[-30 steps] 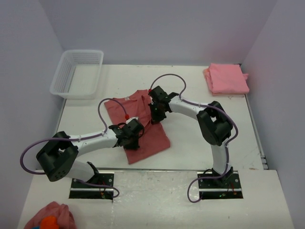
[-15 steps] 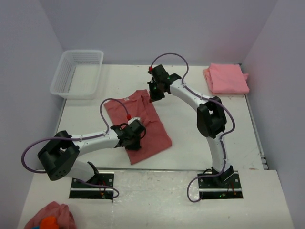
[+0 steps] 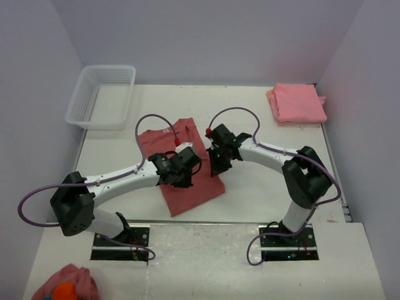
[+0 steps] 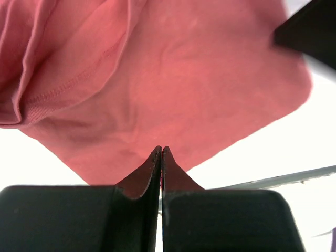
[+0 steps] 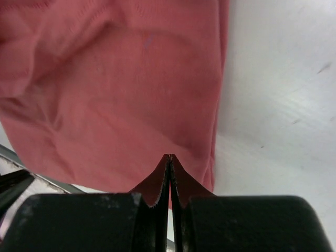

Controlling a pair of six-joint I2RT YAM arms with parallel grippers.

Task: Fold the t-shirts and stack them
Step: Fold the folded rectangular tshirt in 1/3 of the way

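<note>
From above, a dusty rose-red t-shirt of soft cotton (image 3: 190, 197) lies on the white table (image 3: 262, 187), in the middle and a little to the left. Its near end reaches close to the table's near edge. Both arms reach in over it. The left gripper (image 3: 184, 178) is over the middle of the cloth, and the right gripper (image 3: 217, 170) is at its right edge, just beside the left one. From this height the fingers cannot be made out. A folded salmon-pink t-shirt (image 3: 299, 103) lies at the far right corner, well apart from the arms. A white plastic mesh basket (image 3: 103, 94) stands at the far left. A small pink cloth lump with an orange patch (image 3: 65, 284) sits at the near left, off the table.

In the left wrist view, the left gripper (image 4: 160, 149) has its black fingers pressed together, with nothing between the tips, above the rose-red t-shirt (image 4: 199, 79). A stitched hem runs along a fold on the left. Bare table (image 4: 294, 142) shows on the right.

In the right wrist view, the right gripper (image 5: 169, 156) is also pressed together, empty, above the rose-red t-shirt (image 5: 121, 89) close to its right edge. White table (image 5: 283, 105) lies to the right.
</note>
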